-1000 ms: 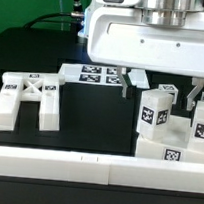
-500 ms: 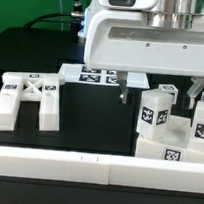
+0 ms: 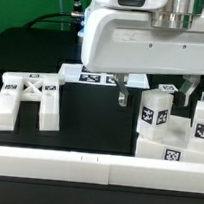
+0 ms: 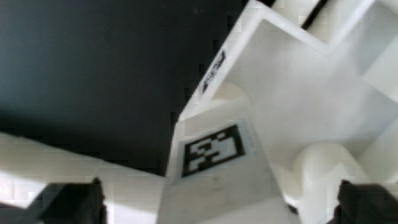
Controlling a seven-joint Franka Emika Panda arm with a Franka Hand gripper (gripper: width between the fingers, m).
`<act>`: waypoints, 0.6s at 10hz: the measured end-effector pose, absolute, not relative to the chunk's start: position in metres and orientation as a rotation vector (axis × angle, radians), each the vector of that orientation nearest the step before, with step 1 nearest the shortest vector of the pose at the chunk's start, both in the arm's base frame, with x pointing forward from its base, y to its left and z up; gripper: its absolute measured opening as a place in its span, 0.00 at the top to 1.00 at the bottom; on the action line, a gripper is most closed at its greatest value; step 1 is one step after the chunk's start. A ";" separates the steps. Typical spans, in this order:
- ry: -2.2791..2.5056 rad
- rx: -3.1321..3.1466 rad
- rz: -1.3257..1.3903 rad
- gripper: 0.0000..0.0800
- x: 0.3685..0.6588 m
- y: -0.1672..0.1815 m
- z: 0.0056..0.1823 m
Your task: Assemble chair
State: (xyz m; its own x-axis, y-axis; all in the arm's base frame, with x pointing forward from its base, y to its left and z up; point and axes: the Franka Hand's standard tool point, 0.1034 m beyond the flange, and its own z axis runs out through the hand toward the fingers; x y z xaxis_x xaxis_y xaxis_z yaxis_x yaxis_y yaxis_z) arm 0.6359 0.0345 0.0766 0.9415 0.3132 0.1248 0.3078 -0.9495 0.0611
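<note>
nearest the camera, a long white rail (image 3: 84, 171) runs across the front of the black table (image 3: 93, 129). just behind it, on the exterior view's right, stands a cluster of chair parts (image 3: 176, 147): a chunky white block with a square black-and-white tag (image 3: 173, 153) on its front face and another on the piece at the far right edge. an upright post (image 3: 157, 113) rises from this cluster and bears its own tag, which the wrist view shows close up as a blocky pattern. none of the tags carries letters or a brand that can be read.

on the exterior view's left, well apart from the cluster, the h-shaped piece (image 3: 25, 98) lies flat on the table, with small tags on its top face and a cross-shaped brace between them.

the gripper (image 3: 155, 97) hangs over the post with its fingers (image 3: 123, 94) spread wide, one on each side of the post. it pinches nothing: a clear gap shows on the exterior view's left side, and the other finger is just beside the post.

farther back, the marker board (image 3: 97, 76) lies flat, partly hidden under the arm's large white body. a green backdrop (image 3: 28, 8) closes the scene.
</note>
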 end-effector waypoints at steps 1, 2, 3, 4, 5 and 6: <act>0.471 3.060 0.207 0.30 0.636 0.035 0.076; 0.471 3.060 0.206 0.47 0.636 0.034 0.076; 0.461 3.062 0.206 0.47 0.636 0.035 0.076; 0.433 3.067 0.206 0.64 0.636 0.034 0.076; 0.433 3.067 0.206 0.64 0.636 0.034 0.076; 0.392 3.076 0.207 0.64 0.636 0.034 0.075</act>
